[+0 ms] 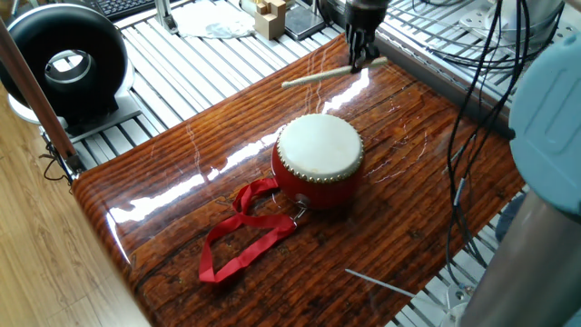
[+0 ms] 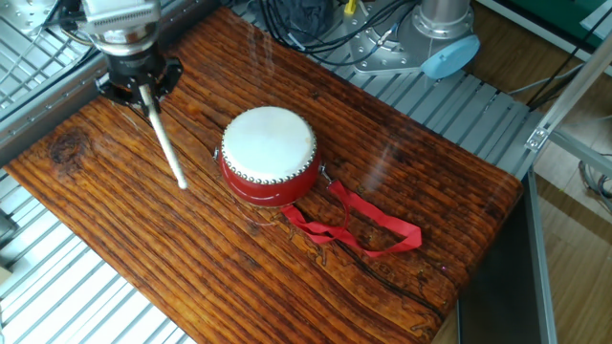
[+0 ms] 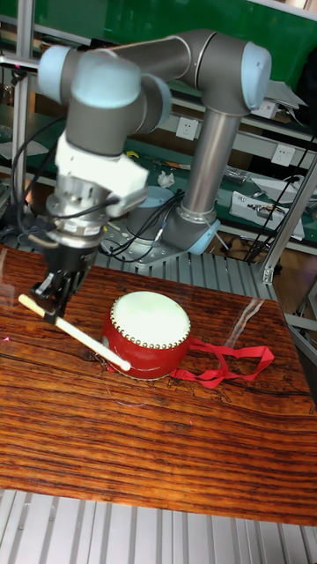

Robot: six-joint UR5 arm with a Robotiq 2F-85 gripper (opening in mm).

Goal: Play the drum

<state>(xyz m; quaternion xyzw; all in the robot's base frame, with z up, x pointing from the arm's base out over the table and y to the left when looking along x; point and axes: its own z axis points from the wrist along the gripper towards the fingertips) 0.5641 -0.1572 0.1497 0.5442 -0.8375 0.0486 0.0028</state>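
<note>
The drum (image 1: pixel 319 162) (image 2: pixel 269 155) (image 3: pixel 147 334) sits in the middle of the wooden table, red body and cream skin up, its red ribbon strap (image 1: pixel 243 230) (image 2: pixel 363 223) (image 3: pixel 225 364) trailing beside it. My gripper (image 1: pixel 362 64) (image 2: pixel 140 91) (image 3: pixel 55 302) is shut on a thin pale wooden stick (image 1: pixel 331 73) (image 2: pixel 164 143) (image 3: pixel 77 333), held near one end. The stick hangs in the air beside the drum, apart from the skin. In the tall fixed view its free tip reaches toward the drum's side.
A black round device (image 1: pixel 65 60) stands off the table's corner on the slatted frame. Wooden blocks (image 1: pixel 270 15) and cables (image 2: pixel 316 24) lie beyond the table's far edge. The arm's base (image 2: pixel 432 43) is mounted beside the table.
</note>
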